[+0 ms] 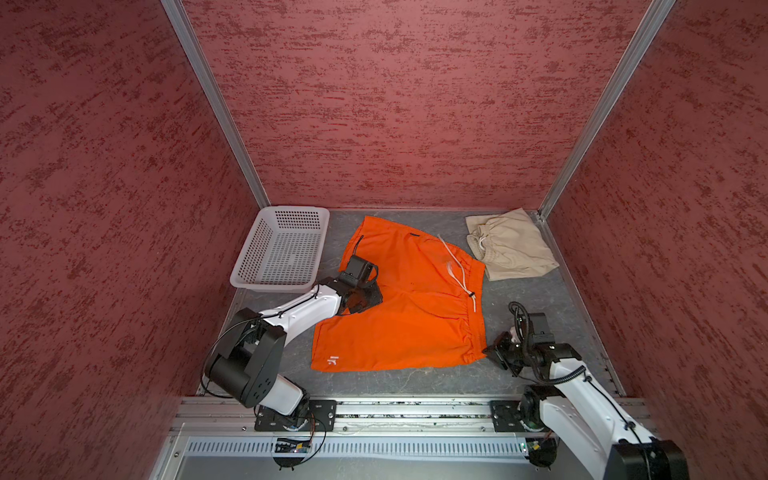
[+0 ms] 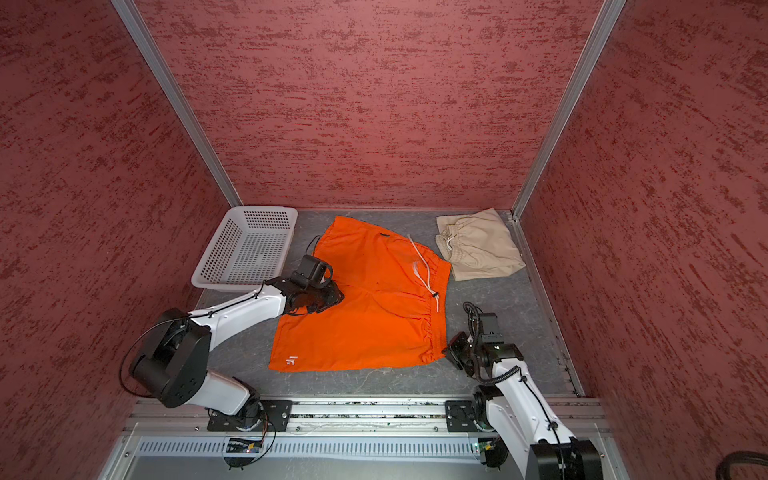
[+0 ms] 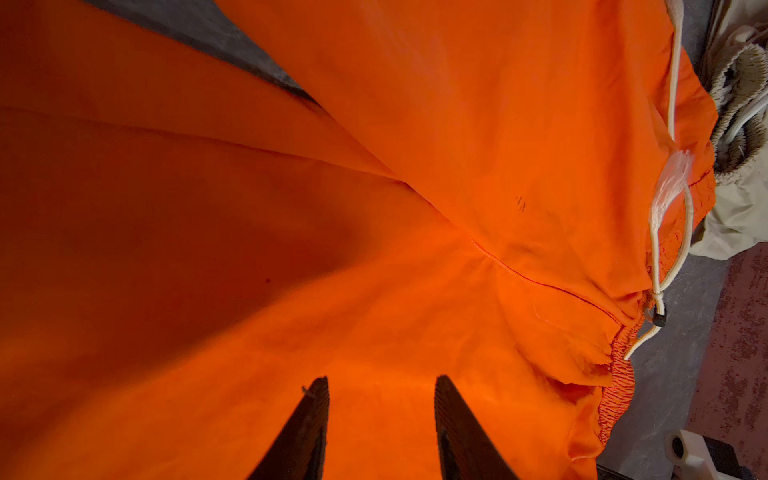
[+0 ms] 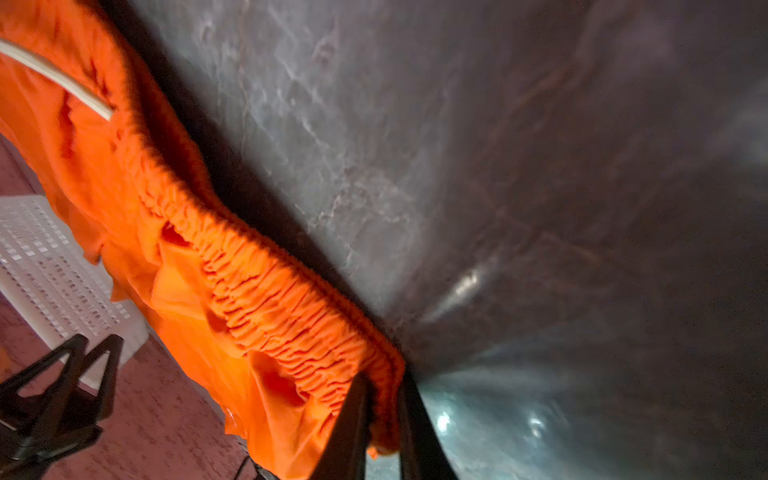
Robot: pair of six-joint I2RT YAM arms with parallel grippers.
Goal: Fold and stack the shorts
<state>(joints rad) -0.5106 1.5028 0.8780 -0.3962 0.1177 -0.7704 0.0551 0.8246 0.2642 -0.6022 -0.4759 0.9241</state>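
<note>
Lying spread, orange shorts [image 1: 407,324] bear a logo [image 1: 333,360] (illegible).

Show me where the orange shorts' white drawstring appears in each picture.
Top view: drawstring right of centre.
Top view: drawstring just right of centre.
Left wrist: drawstring along right edge.
Right wrist: drawstring in upper-left corner.
Shared landmark: gathered orange waistband beside it.

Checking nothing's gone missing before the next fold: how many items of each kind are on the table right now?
Shorts: 2 (orange shorts, beige shorts)
Baskets: 1 (white basket)
Total: 3
</note>
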